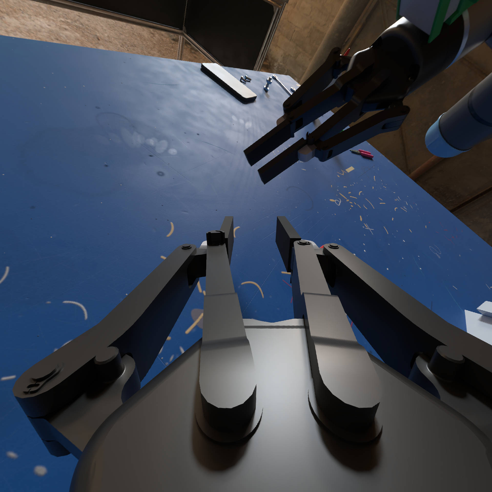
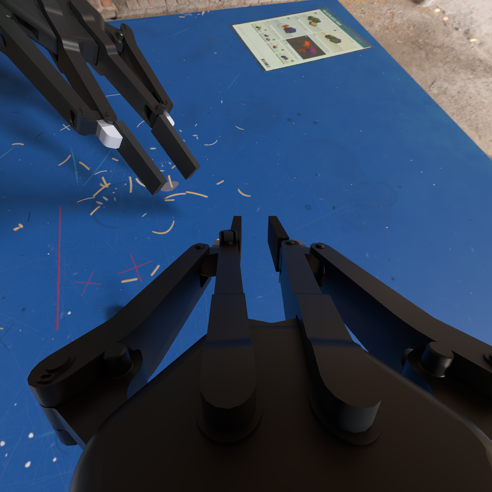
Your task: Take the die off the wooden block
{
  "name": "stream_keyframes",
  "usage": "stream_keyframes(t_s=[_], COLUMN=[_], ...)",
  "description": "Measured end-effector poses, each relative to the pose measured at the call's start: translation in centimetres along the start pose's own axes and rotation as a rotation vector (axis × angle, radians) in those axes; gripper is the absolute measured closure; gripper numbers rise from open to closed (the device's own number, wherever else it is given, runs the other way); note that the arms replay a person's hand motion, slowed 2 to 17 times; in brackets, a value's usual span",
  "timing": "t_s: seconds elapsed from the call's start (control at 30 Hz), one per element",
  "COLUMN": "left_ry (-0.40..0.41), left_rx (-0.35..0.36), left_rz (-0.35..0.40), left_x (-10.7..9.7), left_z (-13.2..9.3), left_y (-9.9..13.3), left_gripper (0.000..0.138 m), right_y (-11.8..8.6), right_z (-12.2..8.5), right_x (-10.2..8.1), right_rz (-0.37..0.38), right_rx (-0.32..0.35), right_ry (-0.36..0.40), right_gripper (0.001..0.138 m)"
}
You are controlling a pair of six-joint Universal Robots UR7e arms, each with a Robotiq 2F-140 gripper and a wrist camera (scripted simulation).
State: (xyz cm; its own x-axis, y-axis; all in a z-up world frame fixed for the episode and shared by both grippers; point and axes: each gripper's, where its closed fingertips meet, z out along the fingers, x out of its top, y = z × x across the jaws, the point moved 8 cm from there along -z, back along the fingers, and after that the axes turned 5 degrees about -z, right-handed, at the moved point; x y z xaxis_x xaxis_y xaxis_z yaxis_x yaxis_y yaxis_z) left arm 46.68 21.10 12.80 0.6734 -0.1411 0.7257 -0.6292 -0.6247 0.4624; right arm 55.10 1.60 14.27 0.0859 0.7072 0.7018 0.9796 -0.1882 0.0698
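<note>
Neither the die nor the wooden block shows in either view. My left gripper (image 1: 255,226) hangs over the blue table (image 1: 106,173) with its jaws apart and nothing between them. My right gripper (image 2: 254,223) is also empty, with a narrower gap between its jaws, above the bare blue top (image 2: 319,159). Each gripper shows in the other's view: the right one (image 1: 257,166) at the upper right of the left wrist view, the left one (image 2: 175,178) at the upper left of the right wrist view. Their tips point toward each other over the table's middle.
A flat grey plate (image 1: 229,82), bolts (image 1: 267,83) and a thin wrench (image 1: 282,83) lie at the far edge. A pink-handled tool (image 1: 363,153) lies at the right. A white boxy thing (image 1: 479,322) is cut off at the right edge. A printed sheet (image 2: 300,37) lies at the far corner.
</note>
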Motion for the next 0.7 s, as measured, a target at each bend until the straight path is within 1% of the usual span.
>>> stream_keyframes(t_s=[0.2,0.33,0.53,0.6,0.7], left_ry=[-0.007,0.007,0.011,0.013,0.017], left_rx=[0.005,0.002,0.002,0.003,0.002], left_rz=[0.001,-0.005,-0.008,-0.008,-0.009], left_x=[-0.4,-0.5,-0.7,-0.8,-0.8], left_z=[-0.1,-0.2,-0.2,-0.2,-0.2], left_y=[0.1,0.2,0.3,0.4,0.5], left_gripper=[0.095,0.095,0.095,0.095,0.095], right_y=[-0.2,-1.0,-3.2,-4.3,-6.4], right_z=[-2.8,-4.5,-6.3,-6.6,-6.6], right_x=[-1.0,-2.1,-4.1,-4.6,-5.4], right_rz=[0.014,0.022,0.007,-0.007,-0.041], right_rx=[-0.067,-0.07,-0.016,0.019,0.087], right_ry=[0.022,0.029,0.027,0.035,0.049], right_gripper=[0.109,0.109,0.109,0.109,0.108])
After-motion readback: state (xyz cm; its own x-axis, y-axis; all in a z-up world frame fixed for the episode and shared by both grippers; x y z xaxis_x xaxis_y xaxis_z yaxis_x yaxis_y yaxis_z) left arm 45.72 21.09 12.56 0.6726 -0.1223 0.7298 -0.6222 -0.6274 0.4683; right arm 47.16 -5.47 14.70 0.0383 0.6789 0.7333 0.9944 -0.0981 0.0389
